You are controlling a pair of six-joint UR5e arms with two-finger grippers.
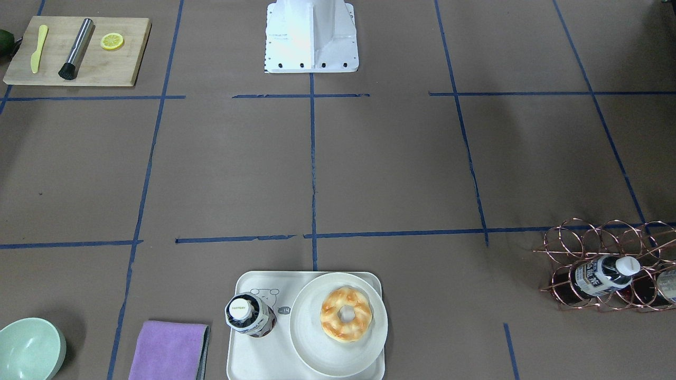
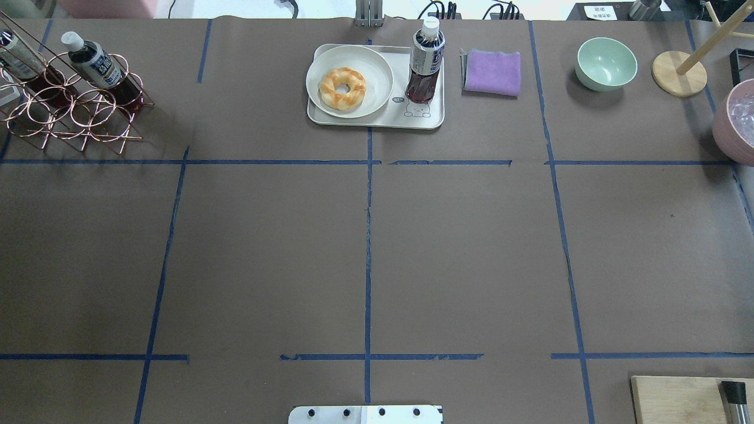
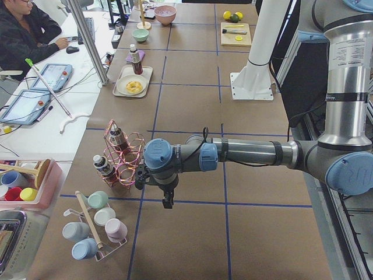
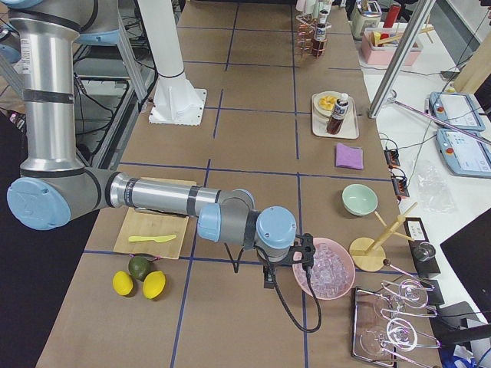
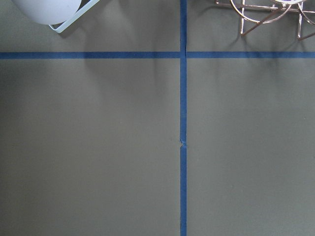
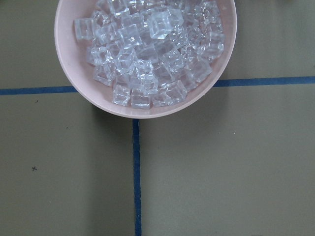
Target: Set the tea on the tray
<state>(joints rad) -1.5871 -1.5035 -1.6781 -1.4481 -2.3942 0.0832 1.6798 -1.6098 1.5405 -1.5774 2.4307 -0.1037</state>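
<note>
A tea bottle with a white cap stands upright on the off-white tray, beside the bear drawing. It also shows in the overhead view on the tray. Other tea bottles lie in a copper wire rack. My left gripper hangs near the rack, far from the tray; it is open. My right gripper hangs by the pink ice bowl; it is open too. Neither wrist view shows fingers.
A round cream plate with a donut fills the tray's other half. A purple cloth and a green bowl lie beside the tray. A wooden board holds a knife, a muddler and a lemon slice.
</note>
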